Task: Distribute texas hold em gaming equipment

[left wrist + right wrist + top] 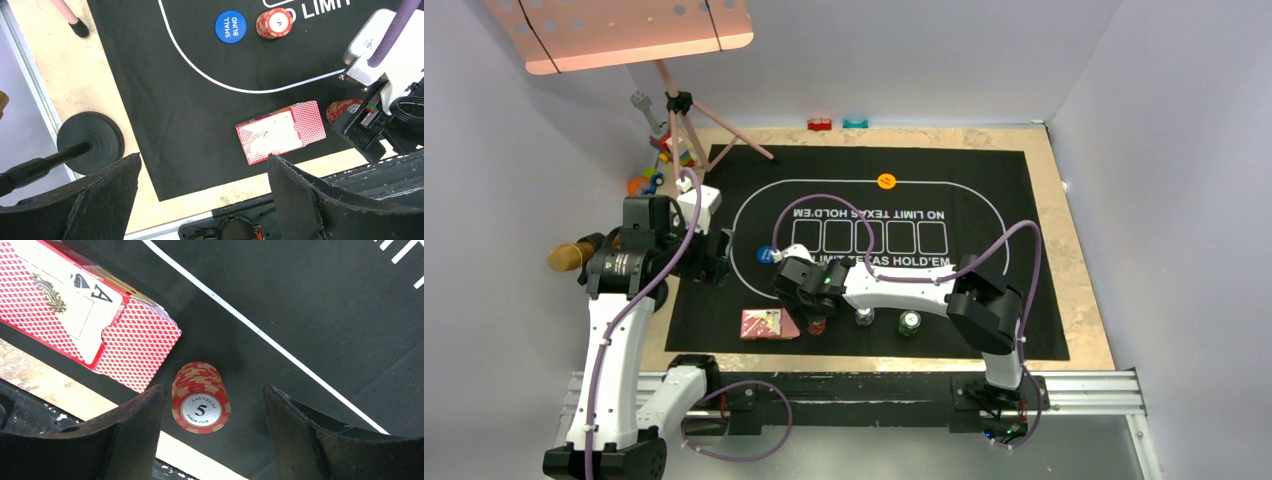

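On the black poker mat (984,180), a red-backed card box (769,324) lies near the front edge; it also shows in the left wrist view (280,131) and the right wrist view (85,310). A red-orange chip stack (201,399) stands just right of it, between the fingers of my open right gripper (214,430), which hovers above it (814,308). A grey-black stack (864,318) and a green stack (909,323) stand further right. Another red stack (274,23) stands by the blue small-blind button (230,27). An orange button (886,181) lies at the far side. My left gripper (205,195) is open and empty over the mat's front-left corner.
A tripod (686,120) holding a pink board (624,30) stands at the back left, beside colourful toy pieces (649,180). Small red (820,124) and teal (855,124) blocks lie at the back edge. A black round base (90,142) sits left of the mat.
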Motion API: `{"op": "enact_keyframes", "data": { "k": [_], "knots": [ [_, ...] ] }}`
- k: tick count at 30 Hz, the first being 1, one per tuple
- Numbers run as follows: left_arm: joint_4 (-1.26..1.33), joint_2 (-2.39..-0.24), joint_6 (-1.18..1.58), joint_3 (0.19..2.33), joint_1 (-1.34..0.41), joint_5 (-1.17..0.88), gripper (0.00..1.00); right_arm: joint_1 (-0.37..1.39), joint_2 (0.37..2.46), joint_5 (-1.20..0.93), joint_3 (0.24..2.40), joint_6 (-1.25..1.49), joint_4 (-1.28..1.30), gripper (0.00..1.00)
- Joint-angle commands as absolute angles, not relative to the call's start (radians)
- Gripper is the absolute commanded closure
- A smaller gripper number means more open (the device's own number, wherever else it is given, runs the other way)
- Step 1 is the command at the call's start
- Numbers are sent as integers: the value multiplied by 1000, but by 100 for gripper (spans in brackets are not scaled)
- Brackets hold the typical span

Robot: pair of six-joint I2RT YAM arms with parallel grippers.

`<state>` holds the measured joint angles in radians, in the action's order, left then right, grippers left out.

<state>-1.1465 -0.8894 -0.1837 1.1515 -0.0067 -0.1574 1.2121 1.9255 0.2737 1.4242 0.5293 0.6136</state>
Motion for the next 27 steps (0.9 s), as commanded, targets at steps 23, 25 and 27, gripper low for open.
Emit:
{"op": "enact_keyframes", "data": {
  "k": [23,25,27],
  "knots": [
    [-1151,-890,-200,1172,-5,-145,0,1220,1943,232,1377,553,552,52],
    [-1151,-889,-201,1173,-4,-144,0,1220,1946,230,1377,552,556,52],
    [-1151,-887,-204,1172,-4,-141,0,1220,1947,230,1375,555,557,55]
  ]
}}
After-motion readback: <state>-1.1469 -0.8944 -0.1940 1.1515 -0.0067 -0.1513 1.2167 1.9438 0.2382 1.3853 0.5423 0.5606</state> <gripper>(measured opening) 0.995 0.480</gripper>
